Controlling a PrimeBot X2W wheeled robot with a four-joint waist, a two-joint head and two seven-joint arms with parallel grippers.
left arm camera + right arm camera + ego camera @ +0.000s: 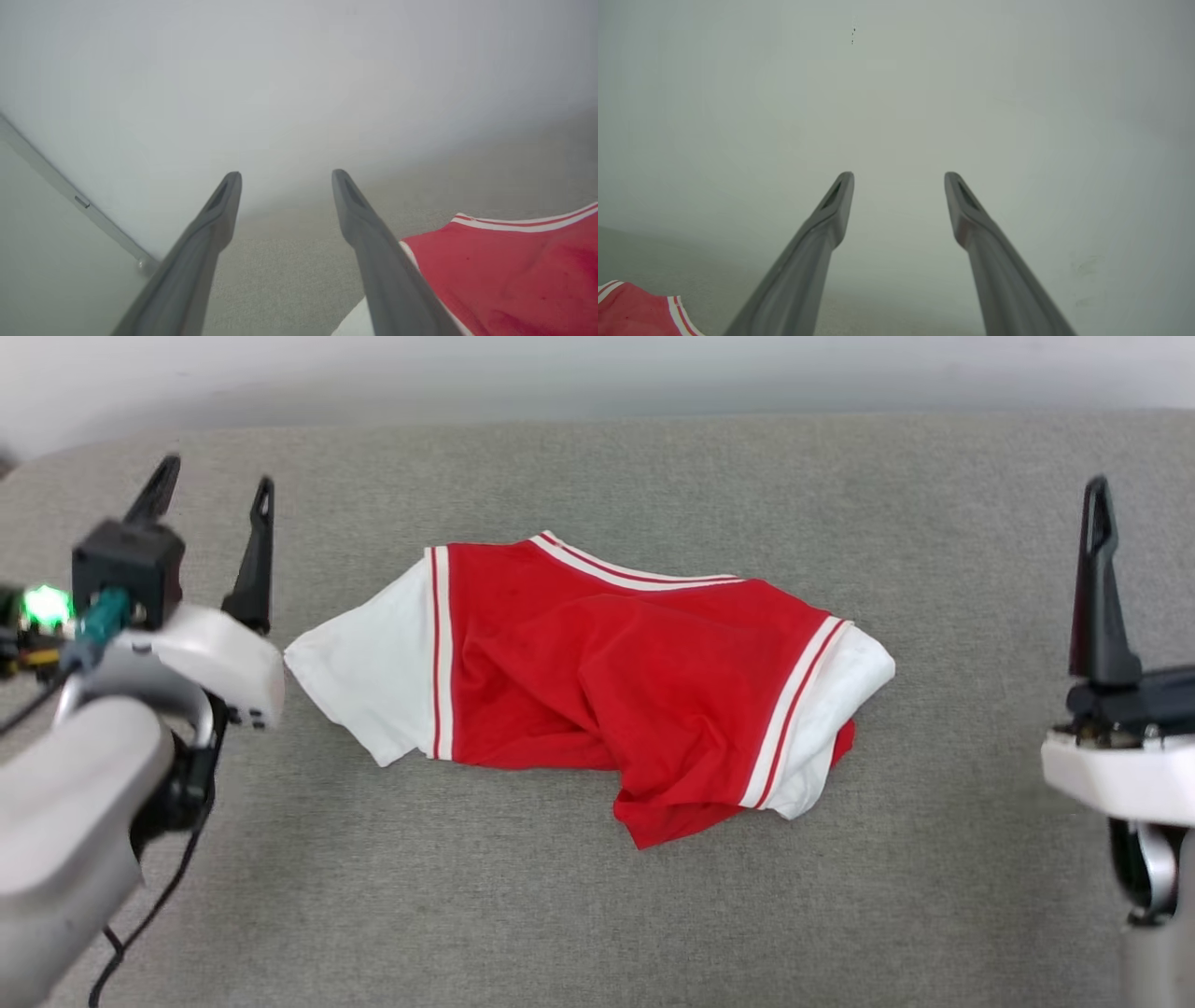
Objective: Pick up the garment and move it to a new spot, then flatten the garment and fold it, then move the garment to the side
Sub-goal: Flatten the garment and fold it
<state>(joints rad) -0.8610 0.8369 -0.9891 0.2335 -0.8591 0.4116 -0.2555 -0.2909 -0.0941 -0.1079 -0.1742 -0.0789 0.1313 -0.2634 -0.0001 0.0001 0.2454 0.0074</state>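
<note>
place: bare lab-like room | signs: grey cloth-covered surface (597, 915) across frame, blank pale wall (597, 373) along top edge

Red T-shirt (597, 681), white short sleeves, red-and-white stripe trim at the sleeve seams and collar. Lies crumpled mid grey cloth surface (597, 915), collar toward the far side. Left sleeve spread flat. Right sleeve bunched, folded partly under. Body wrinkled, with a loose fold across the middle. One red corner sticks out toward the near side.
</note>
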